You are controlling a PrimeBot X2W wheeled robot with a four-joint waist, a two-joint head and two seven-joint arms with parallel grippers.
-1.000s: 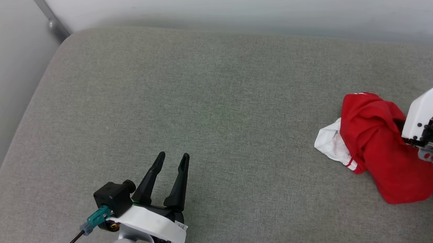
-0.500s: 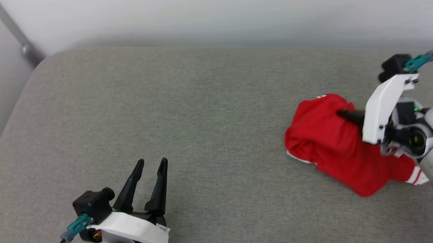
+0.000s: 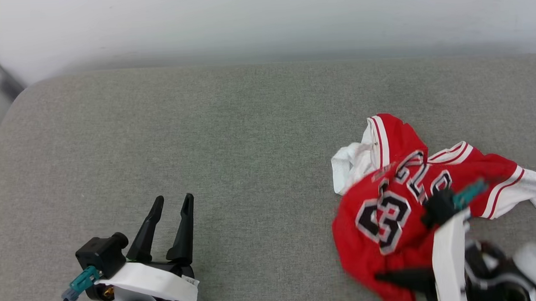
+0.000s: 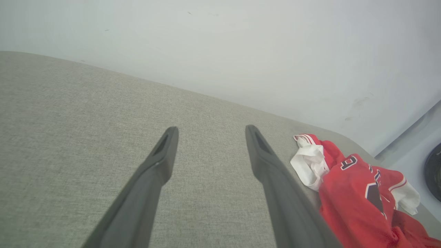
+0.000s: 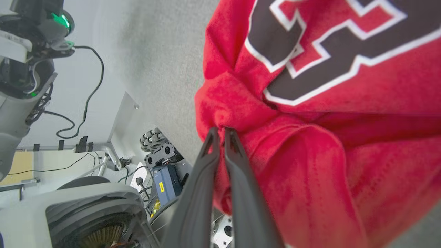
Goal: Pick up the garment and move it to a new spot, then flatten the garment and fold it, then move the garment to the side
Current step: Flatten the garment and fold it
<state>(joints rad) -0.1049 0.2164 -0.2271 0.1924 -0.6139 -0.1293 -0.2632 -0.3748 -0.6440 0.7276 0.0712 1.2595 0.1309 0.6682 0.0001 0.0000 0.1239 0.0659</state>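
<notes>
From the head view, the garment (image 3: pixel 388 208) lies in a loose heap on the right side of the grey padded surface (image 3: pixel 203 126), dark numbers facing up, one white sleeve bunched at its far-left corner and another trailing off to the right. The right gripper (image 3: pixel 382 277) comes in at the heap's near edge, its dark fingers buried in red cloth. The left gripper (image 3: pixel 173 200) rests low on the left, well apart from the shirt, fingers spread and holding nothing.

The left wrist view bears that out: the two fingers stand wide over bare grey fabric, with the shirt off to one side below a pale wall (image 4: pixel 241 51).

The right wrist view settles the grip. The fingers are pressed together with a gathered fold of red fabric pinched between the tips, just below the printed number.

I'd say this is the second step, the flattening with the folding to come. The next move calls for drawing the pinched fold toward the near edge so the cloth spreads out, and letting go there. A single pinch on bunched fabric could slip.
</notes>
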